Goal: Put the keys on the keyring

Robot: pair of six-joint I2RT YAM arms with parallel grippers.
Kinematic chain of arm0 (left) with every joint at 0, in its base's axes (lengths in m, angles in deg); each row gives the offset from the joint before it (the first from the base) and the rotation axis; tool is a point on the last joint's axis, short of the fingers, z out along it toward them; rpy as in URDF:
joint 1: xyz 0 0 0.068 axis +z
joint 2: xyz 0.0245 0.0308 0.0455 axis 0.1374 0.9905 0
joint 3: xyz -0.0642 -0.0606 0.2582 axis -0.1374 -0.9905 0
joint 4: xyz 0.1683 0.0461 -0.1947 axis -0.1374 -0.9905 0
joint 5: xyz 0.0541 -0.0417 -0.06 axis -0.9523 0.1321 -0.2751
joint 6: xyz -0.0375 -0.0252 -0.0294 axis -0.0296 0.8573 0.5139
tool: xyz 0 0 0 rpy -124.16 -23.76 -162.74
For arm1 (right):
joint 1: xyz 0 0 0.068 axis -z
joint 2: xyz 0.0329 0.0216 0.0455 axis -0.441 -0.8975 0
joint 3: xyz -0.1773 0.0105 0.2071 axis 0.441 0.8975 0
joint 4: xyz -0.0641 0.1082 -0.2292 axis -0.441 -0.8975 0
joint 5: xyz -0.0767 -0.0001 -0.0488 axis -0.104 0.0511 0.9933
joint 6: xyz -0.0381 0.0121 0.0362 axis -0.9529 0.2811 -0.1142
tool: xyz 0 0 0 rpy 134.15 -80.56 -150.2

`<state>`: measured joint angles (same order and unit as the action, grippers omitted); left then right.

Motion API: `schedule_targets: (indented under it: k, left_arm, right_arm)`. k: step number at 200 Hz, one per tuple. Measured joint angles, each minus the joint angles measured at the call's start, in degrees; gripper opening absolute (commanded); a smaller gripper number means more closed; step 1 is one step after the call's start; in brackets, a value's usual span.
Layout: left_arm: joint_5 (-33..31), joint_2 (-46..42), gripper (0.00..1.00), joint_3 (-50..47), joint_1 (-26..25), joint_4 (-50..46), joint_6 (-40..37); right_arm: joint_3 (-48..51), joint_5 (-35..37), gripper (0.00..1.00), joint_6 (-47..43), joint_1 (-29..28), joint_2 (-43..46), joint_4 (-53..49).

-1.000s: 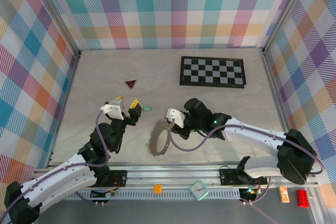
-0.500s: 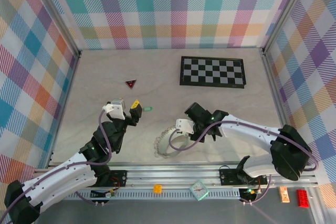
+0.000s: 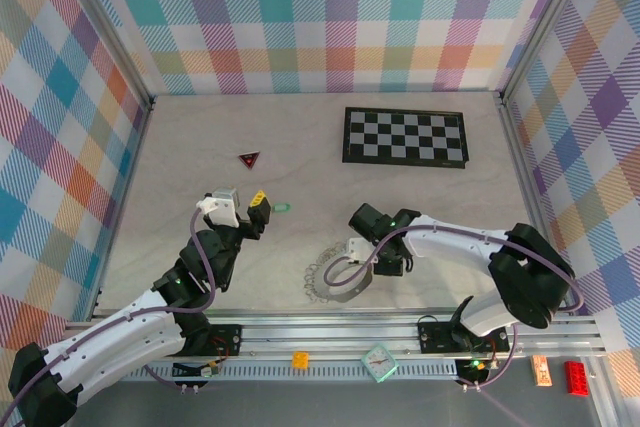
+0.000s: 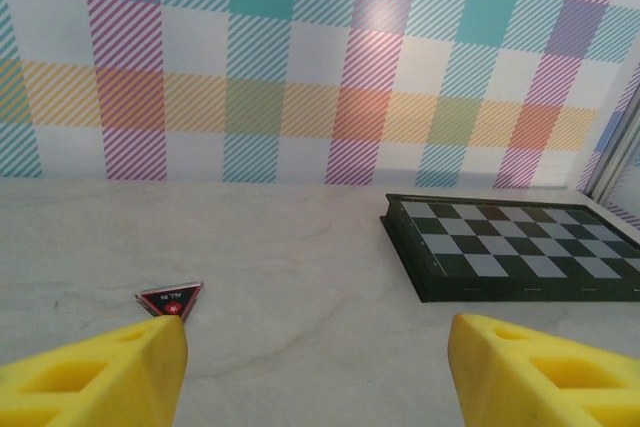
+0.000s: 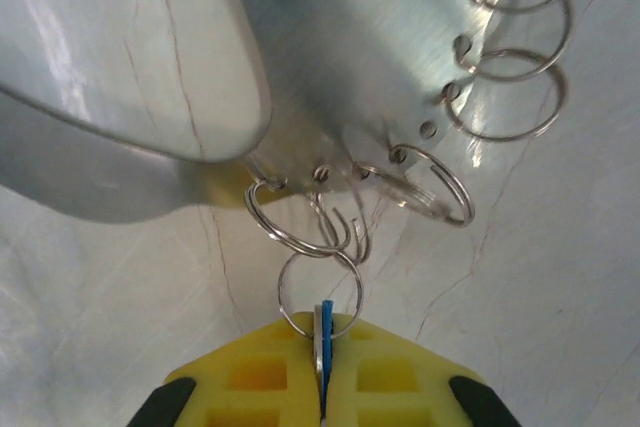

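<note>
The keyring (image 3: 330, 292), held tilted a sec ago, is now laid flat near the table's front edge w/ the blue key (image 5: 324, 332) pinched in the right gripper (image 5: 322, 382) at a chain ring, so threading is judged close; the left gripper (image 3: 244, 195) is held wide.

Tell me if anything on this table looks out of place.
One thing: the green key lies alone on the table, well apart from the keyring it belongs on, by the open left gripper. The blue key is at the ring, pinched in the right gripper.
</note>
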<state>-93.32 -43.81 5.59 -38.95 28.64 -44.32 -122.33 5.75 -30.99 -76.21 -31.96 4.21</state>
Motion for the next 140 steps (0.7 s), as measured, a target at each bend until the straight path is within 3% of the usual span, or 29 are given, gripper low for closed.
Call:
schedule_targets:
  k: [14, 51, 102, 140]
  left_arm:
    - [0.00, 0.02, 0.69, 0.00, 0.26, -0.24, 0.00]
    - [0.15, 0.28, 0.69, 0.00, 0.87, -0.81, 0.00]
    - [0.66, 0.50, 0.69, 0.00, 1.55, -0.83, -0.02]
    - [2.05, 1.68, 0.70, 0.00, 1.66, -1.09, -0.02]
  right_arm:
    - [0.00, 0.72, 0.25, -0.57, 0.00, 0.00, -1.44]
    - [0.00, 0.76, 0.39, -0.35, 0.02, 1.03, -4.04]
    - [-1.75, -6.88, 0.48, 5.09, 3.13, 9.68, -1.90]
    - [-2.75, -12.20, 0.42, 23.30, 6.43, 13.68, 7.43]
